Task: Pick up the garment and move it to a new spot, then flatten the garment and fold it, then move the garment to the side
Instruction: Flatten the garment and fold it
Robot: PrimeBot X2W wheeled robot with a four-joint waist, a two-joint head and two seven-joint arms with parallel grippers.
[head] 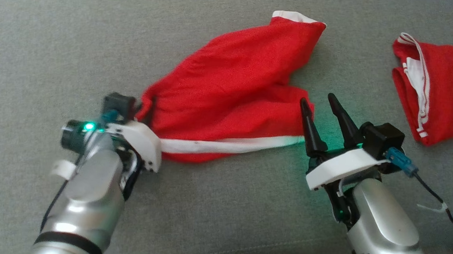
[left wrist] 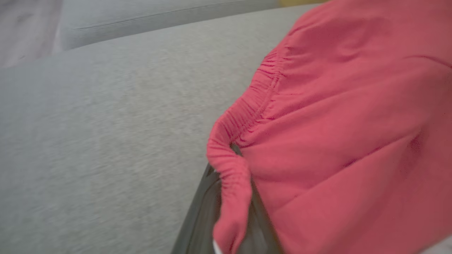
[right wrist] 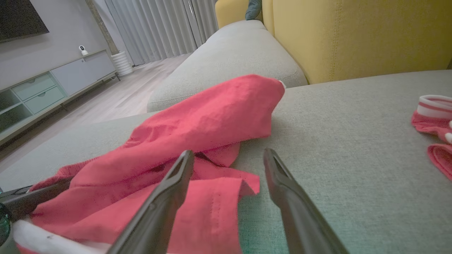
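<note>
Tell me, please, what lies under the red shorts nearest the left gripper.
Grey sofa cushion shows around the red shorts. The left gripper is shut on their waistband, fingertips covered. Anything beneath is hidden.

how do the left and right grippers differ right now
The left gripper is shut on the waistband of the shorts; the right gripper is open and holds nothing. The left gripper's fingers are wrapped in red cloth; the right gripper's fingers are bare, tips by the leg hem. Both sit low over the grey sofa at the shorts' near edge.
</note>
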